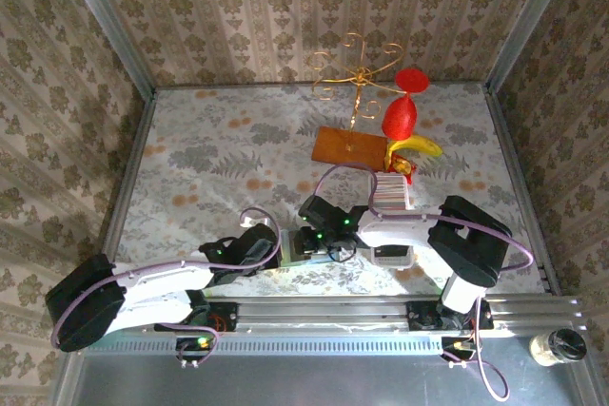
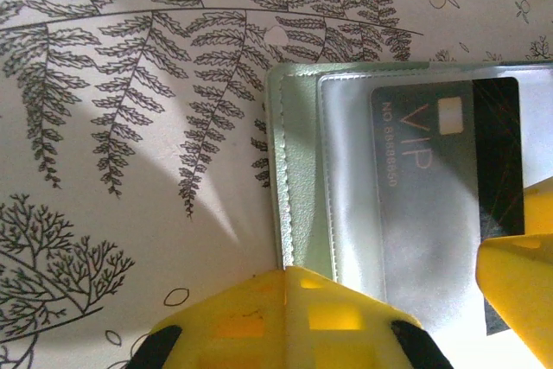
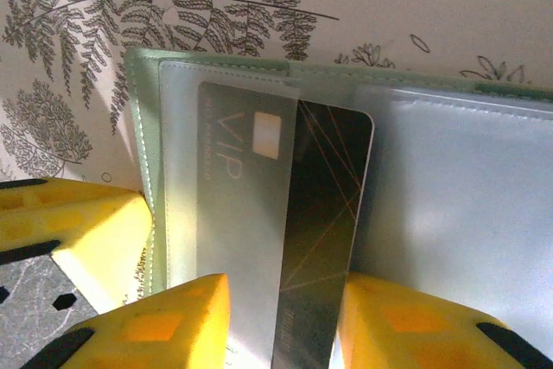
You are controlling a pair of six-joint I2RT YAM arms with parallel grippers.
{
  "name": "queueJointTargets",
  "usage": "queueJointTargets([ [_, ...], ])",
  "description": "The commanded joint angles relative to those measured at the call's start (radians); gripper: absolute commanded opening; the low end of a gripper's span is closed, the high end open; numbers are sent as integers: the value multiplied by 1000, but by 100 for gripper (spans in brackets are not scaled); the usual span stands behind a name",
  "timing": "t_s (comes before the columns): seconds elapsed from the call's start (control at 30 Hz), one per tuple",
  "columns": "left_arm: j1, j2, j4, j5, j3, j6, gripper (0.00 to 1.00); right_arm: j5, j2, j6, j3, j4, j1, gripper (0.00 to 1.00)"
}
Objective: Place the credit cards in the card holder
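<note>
The card holder lies open on the fern-print tablecloth, pale green with clear pockets, between both arms. A dark credit card with "VIP" lettering sits about half inside its left clear pocket, its dark half still sticking out. My left gripper is shut, tips resting on the holder's stitched outer edge. My right gripper stands open over the card. One finger is over the pocket and the other touches the card's exposed edge. More pale credit cards stand in the white ribbed tray.
Behind the tray are a brown wooden board, a gold wire stand, a red object and a banana. Patterned walls close in the table on three sides. A small jar sits at the near right.
</note>
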Motion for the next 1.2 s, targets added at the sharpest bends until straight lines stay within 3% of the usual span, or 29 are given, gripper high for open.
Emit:
queueJointTargets([
  [0.0, -4, 9, 7, 17, -18, -13, 0, 45, -33, -18, 2, -48, 7, 34],
  [0.27, -2, 17, 13, 24, -15, -9, 0, -3, 44, 3, 38, 1, 28, 26],
  [0.47, -3, 12, 14, 21, -19, -10, 0, 14, 27, -2, 50, -11, 38, 32],
  [0.77, -1, 14, 33, 11, -38, -16, 0, 140, -118, -21, 2, -119, 39, 37],
  [1.17, -1, 9, 7, 1, -32, -21, 0, 306, -390, 34, -166, -153, 41, 33],
])
